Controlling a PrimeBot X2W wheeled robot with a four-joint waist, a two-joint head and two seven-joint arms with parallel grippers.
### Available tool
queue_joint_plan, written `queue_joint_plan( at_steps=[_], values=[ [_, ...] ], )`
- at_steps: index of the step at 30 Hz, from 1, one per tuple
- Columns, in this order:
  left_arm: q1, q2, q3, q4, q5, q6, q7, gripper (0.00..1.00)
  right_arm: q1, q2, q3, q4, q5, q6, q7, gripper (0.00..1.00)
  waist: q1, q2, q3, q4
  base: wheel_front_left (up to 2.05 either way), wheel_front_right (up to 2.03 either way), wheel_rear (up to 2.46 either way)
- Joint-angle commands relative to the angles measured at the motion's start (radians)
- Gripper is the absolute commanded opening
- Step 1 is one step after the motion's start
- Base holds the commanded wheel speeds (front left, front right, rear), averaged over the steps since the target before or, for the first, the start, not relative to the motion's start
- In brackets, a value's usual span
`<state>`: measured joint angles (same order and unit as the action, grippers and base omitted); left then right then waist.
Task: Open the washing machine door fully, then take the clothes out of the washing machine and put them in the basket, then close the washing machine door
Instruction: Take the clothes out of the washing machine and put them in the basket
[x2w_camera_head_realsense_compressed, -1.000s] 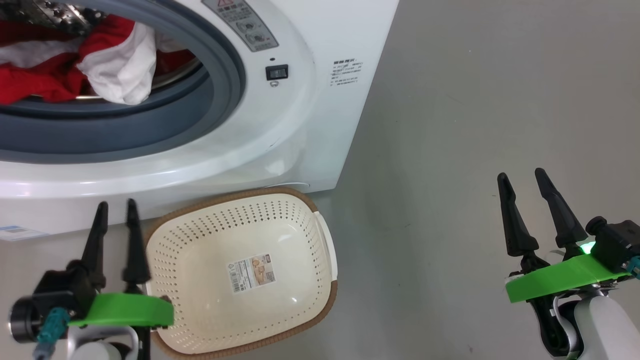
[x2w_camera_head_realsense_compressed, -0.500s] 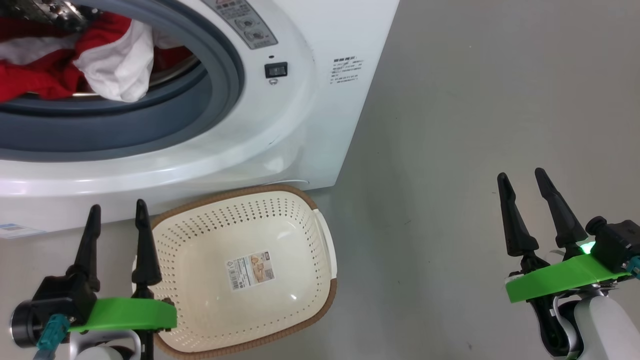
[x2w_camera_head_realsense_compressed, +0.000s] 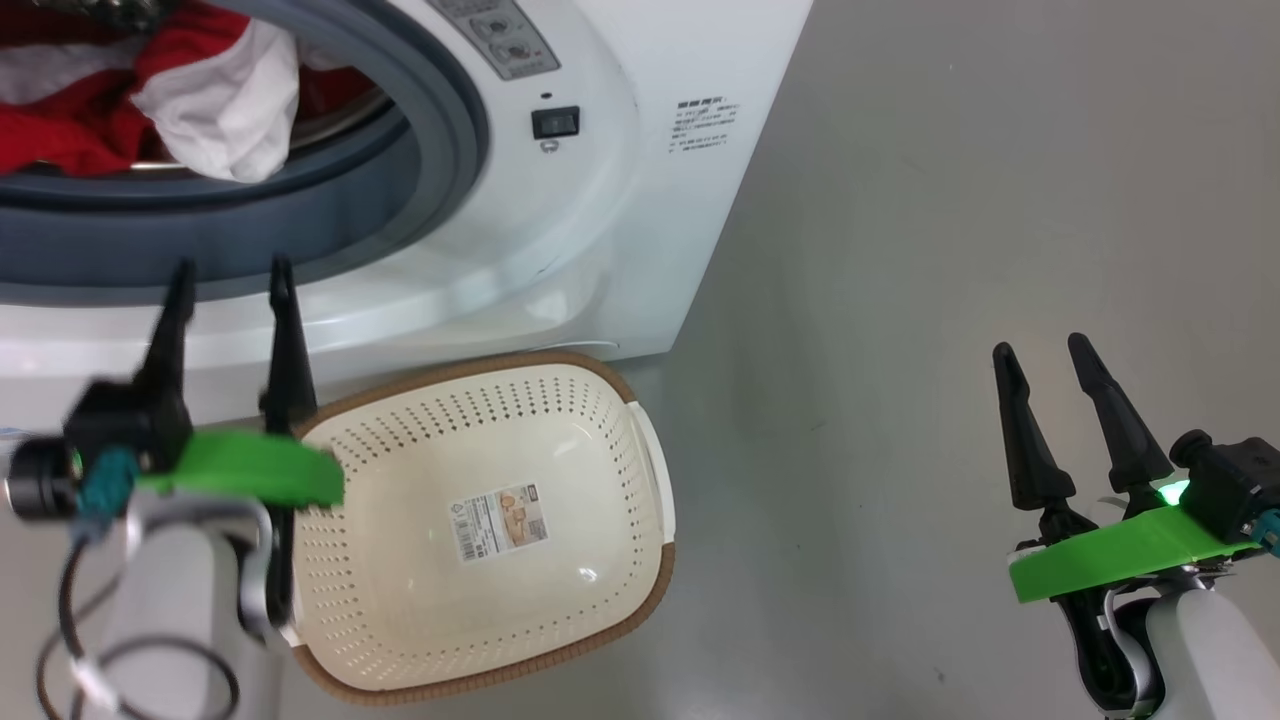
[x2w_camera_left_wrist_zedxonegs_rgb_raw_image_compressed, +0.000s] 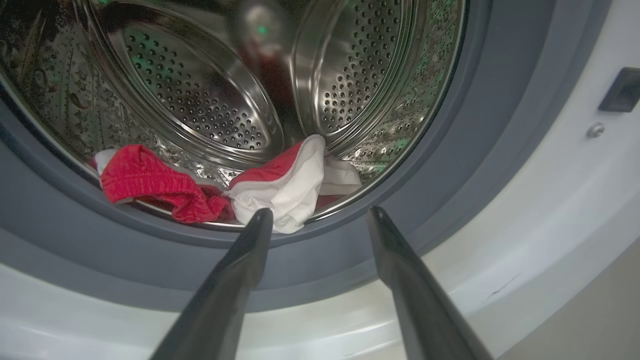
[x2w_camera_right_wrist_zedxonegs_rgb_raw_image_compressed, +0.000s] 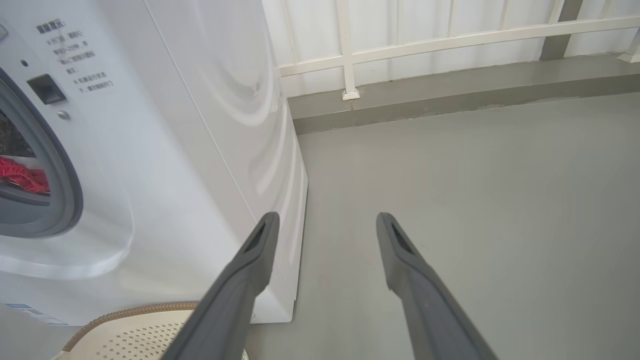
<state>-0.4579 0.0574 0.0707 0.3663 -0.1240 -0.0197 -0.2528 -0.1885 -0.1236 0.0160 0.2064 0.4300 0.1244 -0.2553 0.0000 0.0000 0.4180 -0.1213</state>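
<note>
Left wrist view: left gripper (x2w_camera_left_wrist_zedxonegs_rgb_raw_image_compressed: 319, 211), fingers wide apart and empty, is pointing at bright red-and-white fabric clothes (x2w_camera_left_wrist_zedxonegs_rgb_raw_image_compressed: 280, 185) at the lip of the steel drum (x2w_camera_left_wrist_zedxonegs_rgb_raw_image_compressed: 200, 100), cream perforated basket (x2w_camera_head_realsense_compressed: 560, 450) sitting below in the head view, likely for the drop.

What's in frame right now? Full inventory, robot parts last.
washing machine: one, white, ahead left
rubber ring: one, grey, round drum mouth
drum: one, perforated steel, inside machine
clothes: one heap, red and white, drum's front lip
basket: one, cream, brown rim, floor below opening
paper label: one, white, basket bottom
floor: grey, right of machine
railing: one, white, far side of floor
left tool: one, dark, open, pointing at drum mouth
right tool: one, dark, open, over floor
</note>
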Motion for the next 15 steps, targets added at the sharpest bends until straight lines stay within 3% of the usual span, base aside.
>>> queue_joint_plan(
  at_steps=[1,15],
  values=[
    [-0.081,0.040,0.020,0.036,0.016,-0.008,-0.009,1.00,-0.014,-0.007,0.025,-0.024,0.000,0.006,-0.006,1.00,0.0000,0.0000,0.014,-0.006,0.00,0.00,0.00],
    [-0.489,0.125,-0.036,0.532,0.063,-0.015,0.014,1.00,-0.050,0.016,0.036,-0.028,0.010,0.006,-0.006,1.00,0.0000,0.0000,0.078,-0.054,0.00,0.00,0.00]
  ],
)
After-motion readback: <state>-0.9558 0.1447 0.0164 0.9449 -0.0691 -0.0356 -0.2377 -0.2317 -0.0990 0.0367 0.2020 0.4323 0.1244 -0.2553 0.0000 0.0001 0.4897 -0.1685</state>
